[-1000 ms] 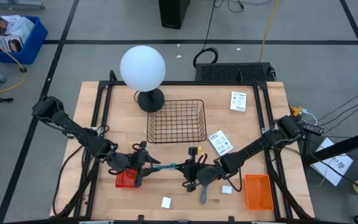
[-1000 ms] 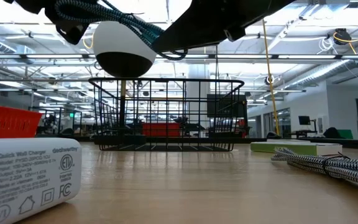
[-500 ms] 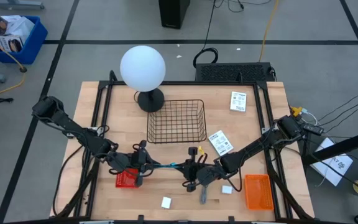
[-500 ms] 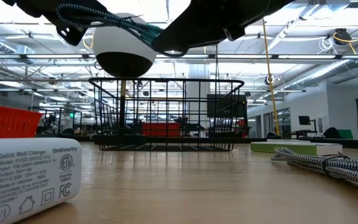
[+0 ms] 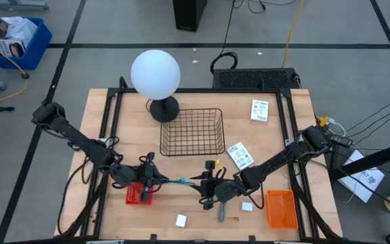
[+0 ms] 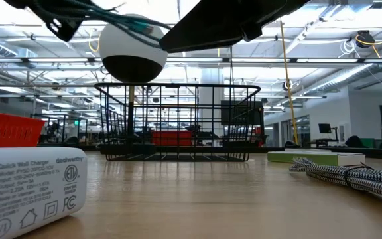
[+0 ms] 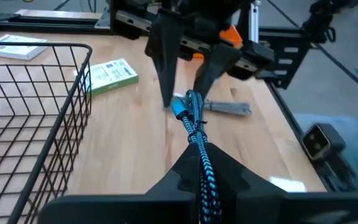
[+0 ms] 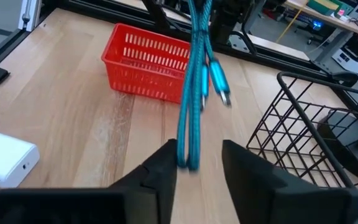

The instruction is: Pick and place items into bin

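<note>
Overhead, left pincer (image 5: 156,180) clamps teal cable (image 5: 175,181); its plug barely discernible.

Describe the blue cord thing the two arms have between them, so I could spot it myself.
Start at the black wire basket mid-table and look just below it in the overhead view. There a teal braided cable stretches between the left gripper, shut on it, and the right gripper. It is the only teal item, and it hangs above the wood.
</note>
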`<action>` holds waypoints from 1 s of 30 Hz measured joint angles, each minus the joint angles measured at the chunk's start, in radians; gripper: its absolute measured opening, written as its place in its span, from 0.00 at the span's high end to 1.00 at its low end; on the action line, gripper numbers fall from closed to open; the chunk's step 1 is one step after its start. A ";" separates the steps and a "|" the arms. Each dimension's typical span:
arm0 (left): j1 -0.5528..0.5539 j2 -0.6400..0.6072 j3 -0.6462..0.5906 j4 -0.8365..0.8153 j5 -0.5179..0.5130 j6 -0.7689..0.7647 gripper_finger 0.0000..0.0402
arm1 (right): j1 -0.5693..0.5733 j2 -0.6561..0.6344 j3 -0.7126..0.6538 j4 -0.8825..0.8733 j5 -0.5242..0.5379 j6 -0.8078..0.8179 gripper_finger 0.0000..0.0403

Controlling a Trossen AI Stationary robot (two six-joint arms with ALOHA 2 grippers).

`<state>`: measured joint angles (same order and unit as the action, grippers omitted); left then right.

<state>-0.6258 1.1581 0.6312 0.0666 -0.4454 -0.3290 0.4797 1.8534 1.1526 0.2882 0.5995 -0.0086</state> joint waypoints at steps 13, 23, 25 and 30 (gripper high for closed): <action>-0.071 -0.273 0.000 -0.408 0.101 -0.264 0.98 | 0.000 0.000 0.000 0.000 -0.001 -0.002 0.62; -0.059 -0.393 0.000 -0.725 0.322 -0.561 0.95 | 0.000 0.000 0.000 0.004 -0.001 0.000 0.62; -0.052 -0.401 0.000 -0.751 0.344 -0.586 0.96 | 0.000 0.000 0.000 0.014 -0.001 -0.003 0.62; -0.036 -0.402 0.000 -0.754 0.431 -0.598 0.98 | -0.001 -0.001 0.000 0.037 -0.002 -0.007 0.62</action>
<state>-0.6614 0.7559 0.6308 -0.6869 -0.0145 -0.9267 0.4789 1.8528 1.1526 0.3256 0.5980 -0.0154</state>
